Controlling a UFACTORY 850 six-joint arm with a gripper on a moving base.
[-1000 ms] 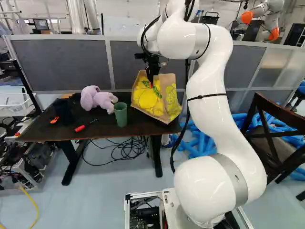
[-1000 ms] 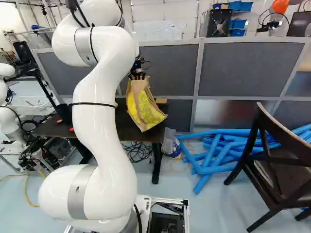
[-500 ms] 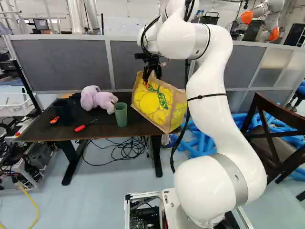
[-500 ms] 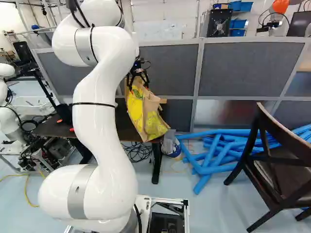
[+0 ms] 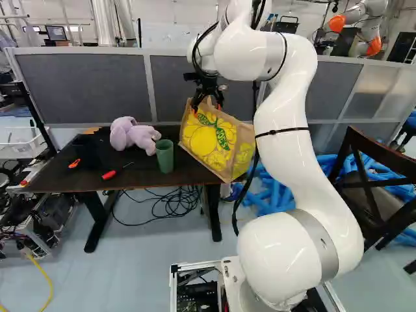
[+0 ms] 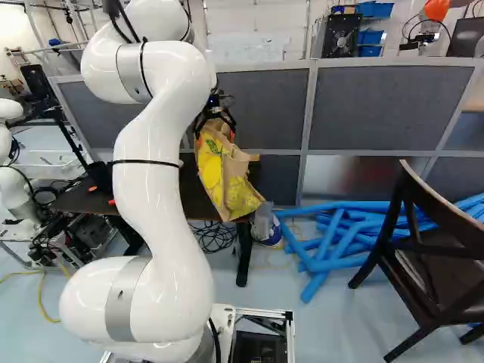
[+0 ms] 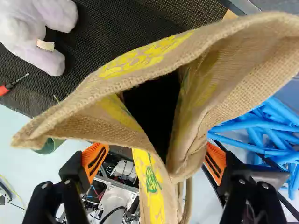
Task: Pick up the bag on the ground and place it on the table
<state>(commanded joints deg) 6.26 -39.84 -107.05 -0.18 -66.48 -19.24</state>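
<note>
At the bag's upper end my gripper [image 5: 208, 108] stands with its fingers spread. The burlap bag [image 5: 211, 142] with yellow print leans tilted at the right end of the dark table [image 5: 140, 170], its lower corner reaching over the table's edge; its underside is hidden. In the wrist view the gripper [image 7: 155, 161] has its orange pads wide apart. The bag [image 7: 124, 84] gapes ahead of it, and part of the bag lies between the fingers, not pinched from both sides.
On the table are a purple plush toy [image 5: 134, 134], a green cup [image 5: 164, 156] and a red screwdriver [image 5: 110, 174]. Blue tubes [image 6: 333, 234] and a dark chair [image 6: 431, 265] stand right of it. Grey partitions [image 6: 386, 106] rise behind; another robot [image 5: 364, 14] is at the back.
The gripper has gone from shut on the bag to open. Released, the bag has turned and sagged toward the table's right edge, its mouth spreading. The arm and base look still.
</note>
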